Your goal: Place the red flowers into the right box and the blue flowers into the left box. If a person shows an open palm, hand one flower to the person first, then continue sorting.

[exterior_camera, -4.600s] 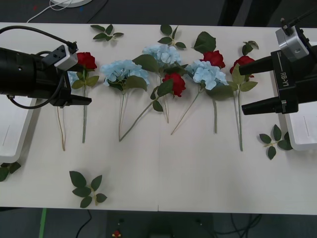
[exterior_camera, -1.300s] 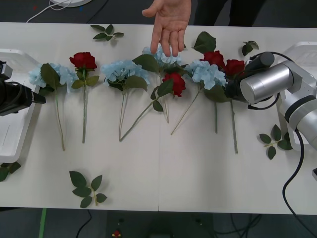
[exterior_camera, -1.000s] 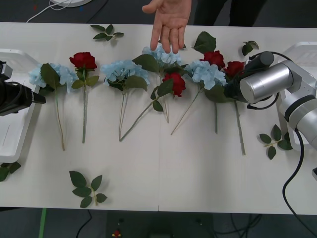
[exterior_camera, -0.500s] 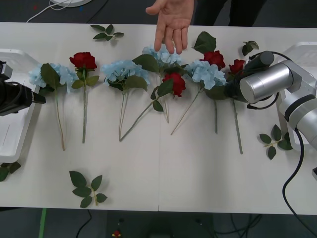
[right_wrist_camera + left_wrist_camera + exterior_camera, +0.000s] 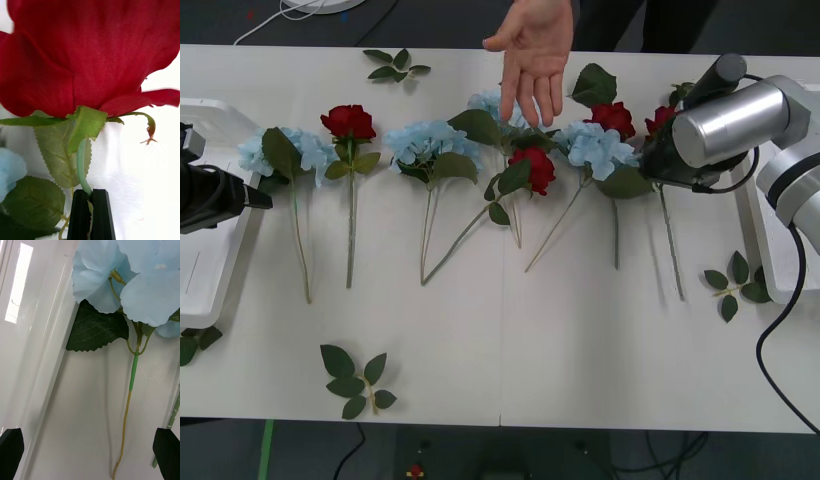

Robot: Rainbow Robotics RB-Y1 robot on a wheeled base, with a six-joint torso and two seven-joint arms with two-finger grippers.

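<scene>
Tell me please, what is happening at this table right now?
The right gripper is shut on the stem of a red rose near the table's right end, just below its head. A person's open hand reaches over the far edge, so this rose probably goes to the person first. The left gripper is open beside the left box, next to a blue flower. The other flowers lie in a row on the table.
</scene>
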